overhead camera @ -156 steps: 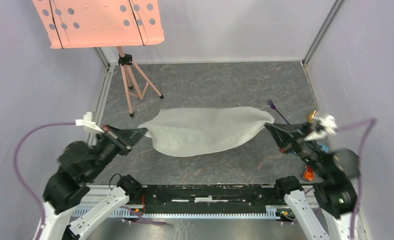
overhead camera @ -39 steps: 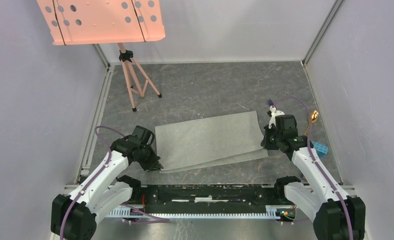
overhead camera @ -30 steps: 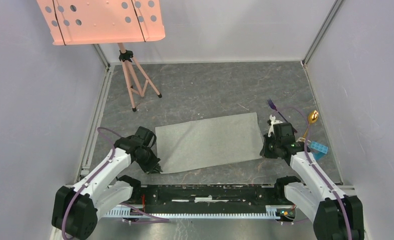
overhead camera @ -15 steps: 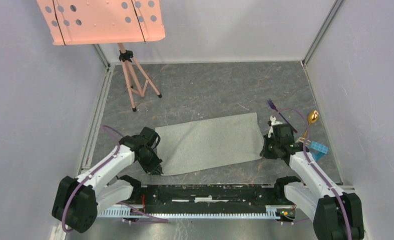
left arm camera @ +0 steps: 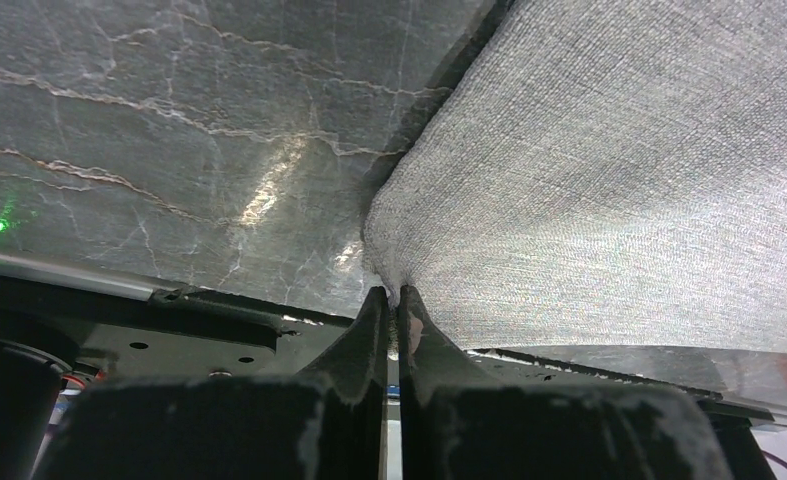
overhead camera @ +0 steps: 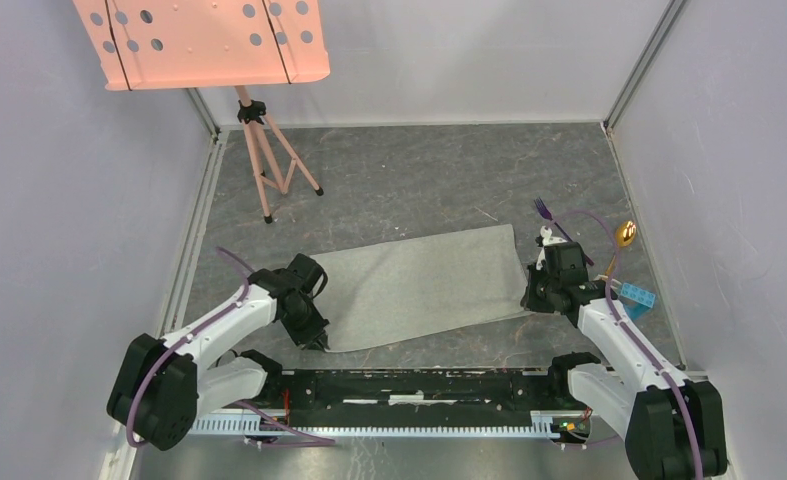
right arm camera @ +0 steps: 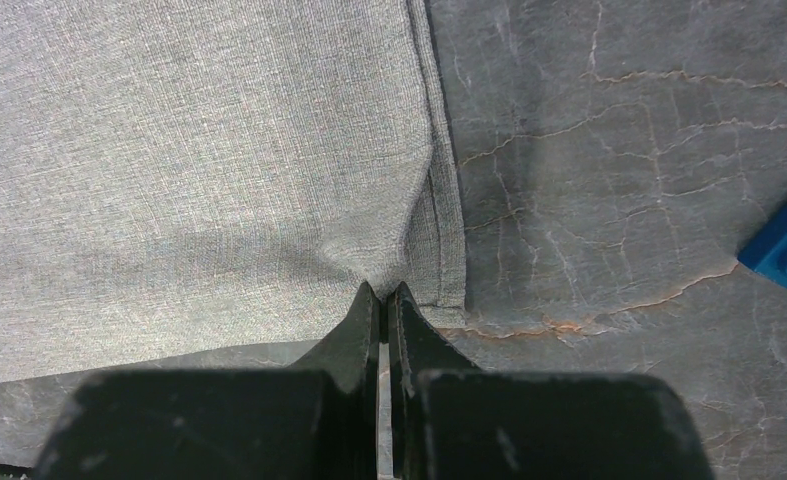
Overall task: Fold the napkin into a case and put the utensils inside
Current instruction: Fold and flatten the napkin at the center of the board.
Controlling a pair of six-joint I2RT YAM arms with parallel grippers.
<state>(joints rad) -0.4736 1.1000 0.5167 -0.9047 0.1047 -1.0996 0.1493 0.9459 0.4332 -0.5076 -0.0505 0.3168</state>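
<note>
The left tool (left arm camera: 394, 305) is pinched shut on the napkin's (overhead camera: 419, 285) near left corner, the cloth puckering between its fingertips. The right tool (right arm camera: 381, 295) is likewise closed on the near right corner, where two layers of the cloth show at the edge.

The napkin lies flat on the table (overhead camera: 419, 165), spread away from both tools toward the far side. Its long axis runs left to right, from one tool to the other. Any further fold would likely turn on that axis, with the near edge carried over toward the far edge by both arms together.

The fork (overhead camera: 546, 214) lies just beyond the napkin's far right corner, and the spoon (overhead camera: 624, 235) a little further right of it. Both are nearer the right arm. A blue block (overhead camera: 637, 298) sits right of the napkin's near right corner, close by the right arm. A pink stand (overhead camera: 264, 165) stands well beyond the napkin's far left corner. Nothing rests on the napkin.
</note>
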